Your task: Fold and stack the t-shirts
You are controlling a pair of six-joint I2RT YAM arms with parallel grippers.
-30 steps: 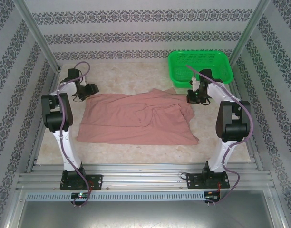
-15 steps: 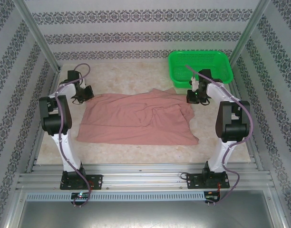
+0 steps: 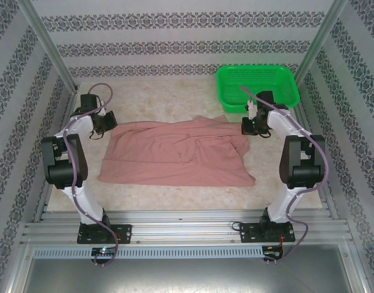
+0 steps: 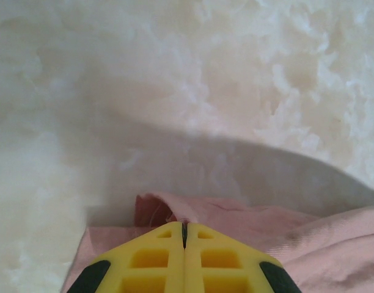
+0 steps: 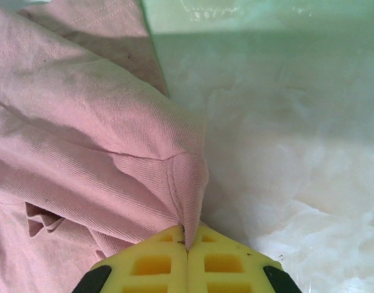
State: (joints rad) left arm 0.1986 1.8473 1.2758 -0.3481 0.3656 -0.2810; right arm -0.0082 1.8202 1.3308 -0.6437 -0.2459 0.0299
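The left hand (image 4: 184, 227) is closed. Its yellow jaws are pressed flat together, and a small rolled edge of pink cloth sits exactly at their tips, so it pinches the t-shirt (image 4: 333, 244) there. More of the same cloth lies under and beside the jaws, and just beyond them the pale, marble-like worktop (image 4: 175, 91) begins, with a soft shadow on it.

The right hand (image 5: 187, 235) is closed too. Between its yellow jaws it grips a hemmed fold of the t-shirt (image 5: 83, 122); the seam runs straight down into the tips. To the left of this hand the cloth spreads in broad ridges and wrinkles, and to the right the bare worktop (image 5: 285, 152) shows.

Seen from above, the left hand (image 3: 104, 125) is at the far left corner of the t-shirt (image 3: 175, 152), and the right hand (image 3: 253, 127) is at its far right corner. Both arms reach forward from their bases at the near edge. The t-shirt is dusty pink and lies in the middle of the worktop (image 3: 175, 101), between the two arms. It is spread out wide but not smooth: some creases cross it, and a looser fold lies near its right side. Behind the right hand, in the far right corner, stands a green mesh basket (image 3: 285, 72), close to the hand but apart from the cloth.
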